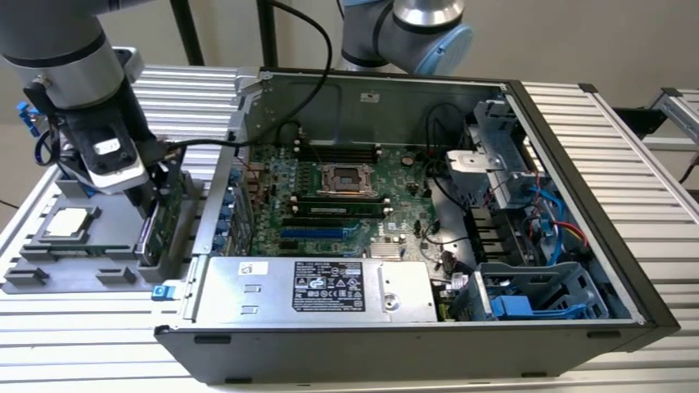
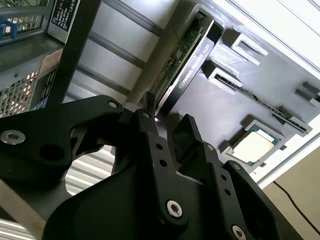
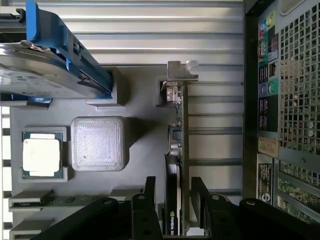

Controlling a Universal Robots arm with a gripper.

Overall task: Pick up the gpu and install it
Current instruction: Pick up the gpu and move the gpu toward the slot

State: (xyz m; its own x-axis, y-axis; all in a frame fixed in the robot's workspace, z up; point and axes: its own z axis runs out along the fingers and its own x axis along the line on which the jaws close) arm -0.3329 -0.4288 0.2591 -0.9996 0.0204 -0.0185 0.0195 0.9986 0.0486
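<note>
The gpu (image 1: pixel 164 232) stands on edge in a slot of the grey holder tray (image 1: pixel 65 277), just outside the open computer case (image 1: pixel 568 246) on the exterior view's left. In the first wrist view the gpu (image 3: pixel 178 145) shows its green board, black cooler side and silver end bracket. My gripper (image 1: pixel 150 205) has come down over the card. Its black fingers (image 3: pixel 149 196) straddle the card's end, one on each side, with small gaps showing, so the gripper (image 3: pixel 175 194) is open. In the second wrist view the gpu (image 2: pixel 187 55) runs up from between the tips of the gripper (image 2: pixel 167 117).
The tray also holds a square CPU chip (image 3: pixel 42 157), a ribbed grey block (image 3: pixel 97 144), a memory stick (image 3: pixel 50 201) and a blue-trimmed hard drive (image 3: pixel 45 65). The case's rear wall (image 3: pixel 285 100) is close beside the card. Inside lie the motherboard (image 1: pixel 349 196) and blue slots (image 1: pixel 317 233).
</note>
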